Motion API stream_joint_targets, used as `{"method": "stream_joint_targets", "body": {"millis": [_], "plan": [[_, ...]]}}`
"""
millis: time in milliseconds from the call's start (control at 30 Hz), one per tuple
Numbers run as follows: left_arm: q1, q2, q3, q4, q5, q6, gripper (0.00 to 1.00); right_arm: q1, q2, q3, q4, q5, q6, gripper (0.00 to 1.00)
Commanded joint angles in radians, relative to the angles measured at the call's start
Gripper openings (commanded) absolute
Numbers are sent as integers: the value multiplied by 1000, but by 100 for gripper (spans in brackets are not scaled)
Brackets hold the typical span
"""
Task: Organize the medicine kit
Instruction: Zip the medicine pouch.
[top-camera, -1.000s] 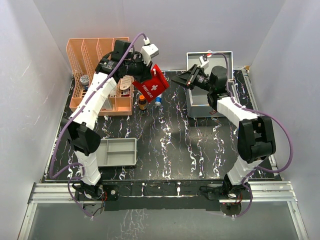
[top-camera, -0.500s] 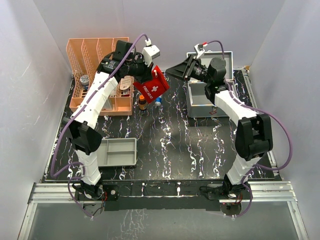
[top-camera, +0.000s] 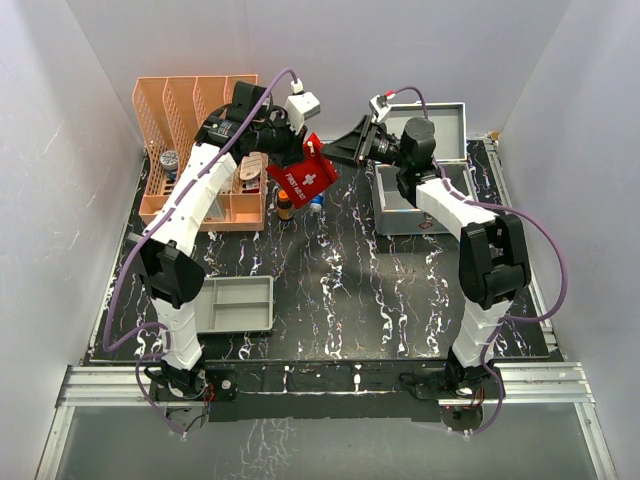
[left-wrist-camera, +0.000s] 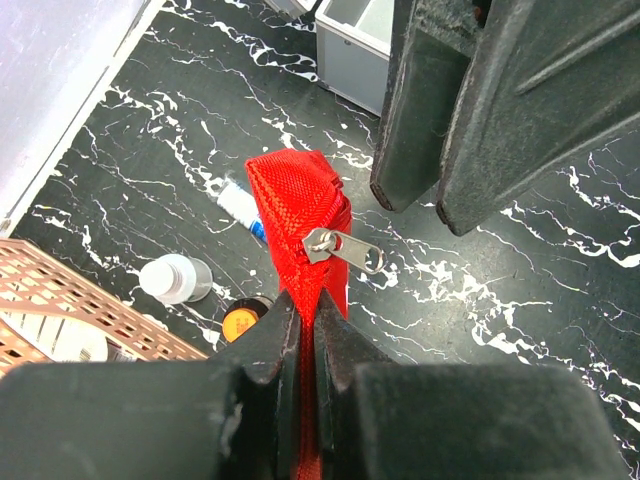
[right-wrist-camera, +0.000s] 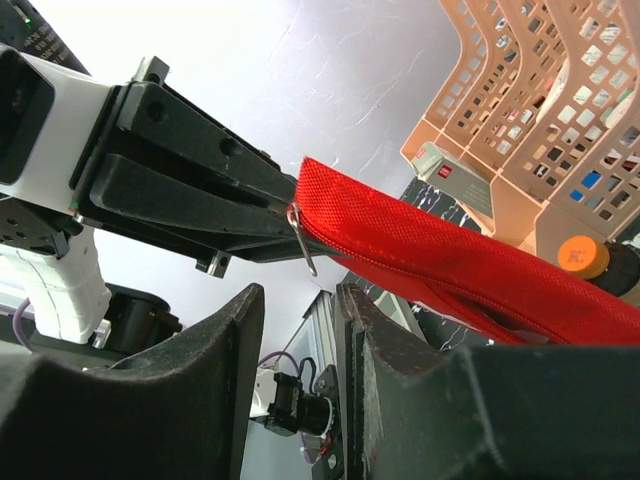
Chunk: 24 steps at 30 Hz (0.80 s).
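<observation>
- Presently, left fingers (left-wrist-camera: 268, 350) clamped tight on the red first-aid pouch (left-wrist-camera: 300, 195), held above the worktop (top-camera: 340, 280).
- Opposite, right fingers (right-wrist-camera: 225, 340) narrowly parted, empty, just beside the zipper pull (right-wrist-camera: 303, 240).
- Beyond, medicine kit (top-camera: 398, 222) stands lid-up, rear right of worktop.

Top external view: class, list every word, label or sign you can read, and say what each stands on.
"FIRST AID KIT", white print beside a white cross: on the red pouch.
Labels on the small bottles beside it: too small to read.
</observation>
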<state>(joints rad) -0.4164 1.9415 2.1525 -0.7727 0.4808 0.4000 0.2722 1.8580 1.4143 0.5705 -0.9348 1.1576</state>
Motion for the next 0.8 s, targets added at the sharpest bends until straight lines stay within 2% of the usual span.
{"method": "stream_joint_targets", "body": {"millis": [0,467,767], "plan": [[-4,-23,44,-5,30,4,0,14,8,83,93,-18,20,32],[-4,-28,43,-5,39,3,0,33,30,95,78,-32,14,30],[-4,-33,40,-8,45,0,0,33,18,74,37,-15,-21,32]]}}
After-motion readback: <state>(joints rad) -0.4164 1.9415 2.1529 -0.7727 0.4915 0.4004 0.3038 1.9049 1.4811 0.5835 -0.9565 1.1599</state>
